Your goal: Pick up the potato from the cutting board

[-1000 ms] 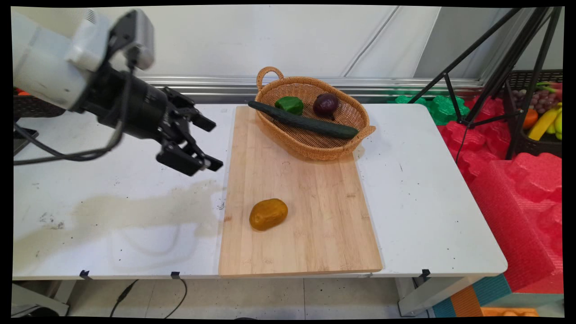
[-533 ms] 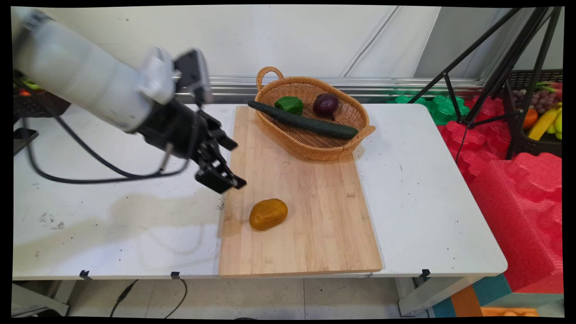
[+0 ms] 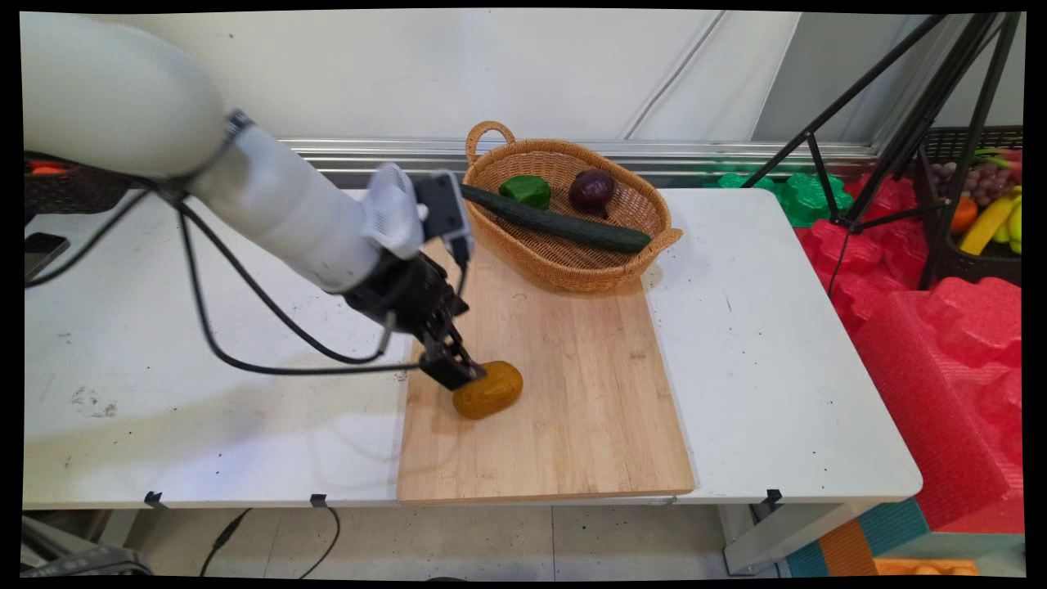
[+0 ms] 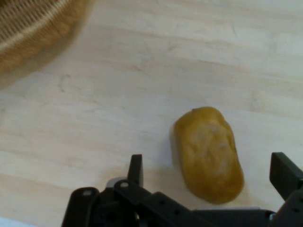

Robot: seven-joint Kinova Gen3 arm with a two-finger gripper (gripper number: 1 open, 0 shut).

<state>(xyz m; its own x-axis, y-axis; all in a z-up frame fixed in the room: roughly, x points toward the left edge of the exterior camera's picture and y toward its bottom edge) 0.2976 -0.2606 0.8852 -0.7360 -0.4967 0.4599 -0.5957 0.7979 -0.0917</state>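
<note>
Potato (image 4: 209, 153) between spread gripper (image 4: 209, 176) fingers, lower end cut off

Gripper (image 3: 452, 374) now above potato (image 3: 488, 389)

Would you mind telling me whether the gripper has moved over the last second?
Yes. The gripper has swung right and down from over the bare white table to over the cutting board, and is now open above the potato, still moving.

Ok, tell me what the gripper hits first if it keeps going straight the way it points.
Most likely the potato: it lies below the open gripper's fingers, on the cutting board.
</note>
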